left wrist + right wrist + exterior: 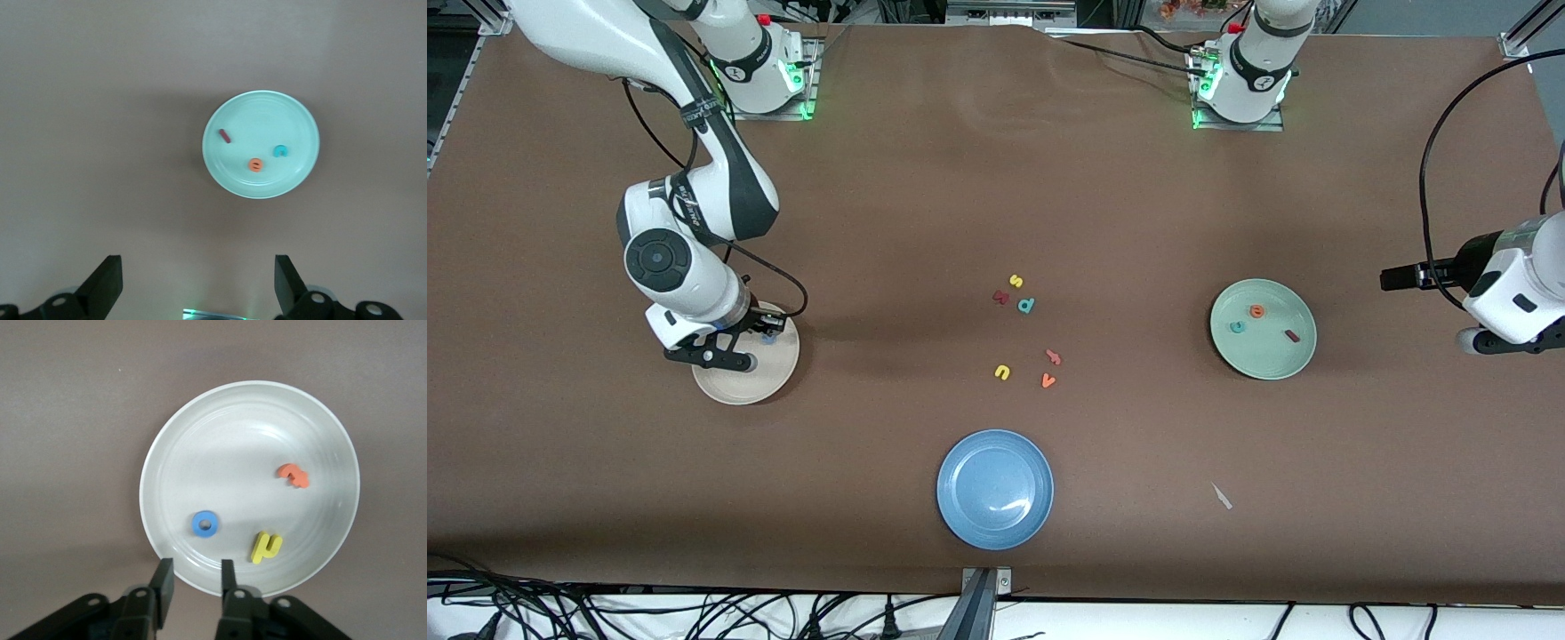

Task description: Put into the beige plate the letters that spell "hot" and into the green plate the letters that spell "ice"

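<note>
The beige plate (734, 391) lies at the right arm's end of the table. On it lie the blue "o" (205, 524), the yellow "h" (265, 547) and the orange "t" (293, 475). My right gripper (195, 568) hangs over the plate's rim (767, 327), slightly open with nothing between its fingers. The green plate (1294, 360) holds the orange "e" (1256, 311), the teal "c" (1237, 327) and the dark red "i" (1291, 336). My left gripper (197, 267) is wide open and empty, and it is moving high above the table beside the green plate (230, 183) at the left arm's end (1392, 278).
Mid-table lie loose letters: a yellow "s" (1016, 281), a dark red letter (1000, 297), a teal "d" (1026, 306), a yellow "u" (1002, 372), an orange "v" (1048, 380) and another orange letter (1053, 357). A blue plate (960, 524) and a small white scrap (1222, 497) lie nearer the camera.
</note>
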{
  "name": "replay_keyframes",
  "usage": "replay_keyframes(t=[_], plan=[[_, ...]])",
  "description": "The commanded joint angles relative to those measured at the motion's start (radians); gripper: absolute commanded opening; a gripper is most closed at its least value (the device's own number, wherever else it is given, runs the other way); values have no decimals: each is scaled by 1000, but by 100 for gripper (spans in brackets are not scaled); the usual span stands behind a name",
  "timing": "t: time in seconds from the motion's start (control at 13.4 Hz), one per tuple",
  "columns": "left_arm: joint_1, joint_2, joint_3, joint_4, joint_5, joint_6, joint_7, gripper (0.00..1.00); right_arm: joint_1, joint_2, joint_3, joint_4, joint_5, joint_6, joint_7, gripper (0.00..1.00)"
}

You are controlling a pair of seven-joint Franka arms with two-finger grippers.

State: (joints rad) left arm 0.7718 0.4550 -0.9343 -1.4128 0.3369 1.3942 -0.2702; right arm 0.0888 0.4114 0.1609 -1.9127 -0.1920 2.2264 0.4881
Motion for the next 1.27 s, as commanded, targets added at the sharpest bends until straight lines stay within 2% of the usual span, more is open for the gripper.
replay_keyframes(t=[0.0, 0.07, 0.15, 0.3, 0.45, 0.52, 0.6, 0.67, 0.82, 0.9, 0.97, 1.2], plan=[[-55, -16, 17, 43, -24, 3, 6, 100, -9, -29, 15, -25, 15, -8, -10, 72], [-119, -13, 60, 67, -24, 2, 8, 100, -11, -31, 15, -23, 23, -8, -13, 81], [-203, -15, 165, 98, -39, 2, 11, 100, -11, -39, 12, -20, 37, -8, -13, 99], [-371, -22, 389, 150, -155, 0, 22, 100, -11, -49, 0, -2, 43, -7, -19, 100], [-559, -64, 645, 161, -266, 2, 26, 100, -8, -69, 5, 29, 39, -17, -26, 100], [-660, -74, 764, 155, -285, 3, 28, 100, -3, -86, 5, 56, 42, -74, -28, 100], [-734, -82, 848, 149, -314, 8, 49, 100, -3, -111, 5, 85, 42, -143, -43, 100], [-770, -93, 888, 135, -326, 25, 71, 99, -3, -143, 5, 102, 43, -202, -89, 100], [-799, -148, 902, 39, -349, 119, 75, 97, -3, -201, 0, 192, 69, -363, -185, 100], [-860, -188, 969, -27, -352, 176, 75, 97, -3, -213, -11, 255, 101, -446, -268, 100], [-905, -220, 1024, -78, -361, 218, 97, 98, -3, -230, -52, 298, 120, -517, -351, 100], [-905, -240, 1051, -103, -403, 229, 216, 99, -4, -276, -187, 354, 189, -617, -569, 100]])
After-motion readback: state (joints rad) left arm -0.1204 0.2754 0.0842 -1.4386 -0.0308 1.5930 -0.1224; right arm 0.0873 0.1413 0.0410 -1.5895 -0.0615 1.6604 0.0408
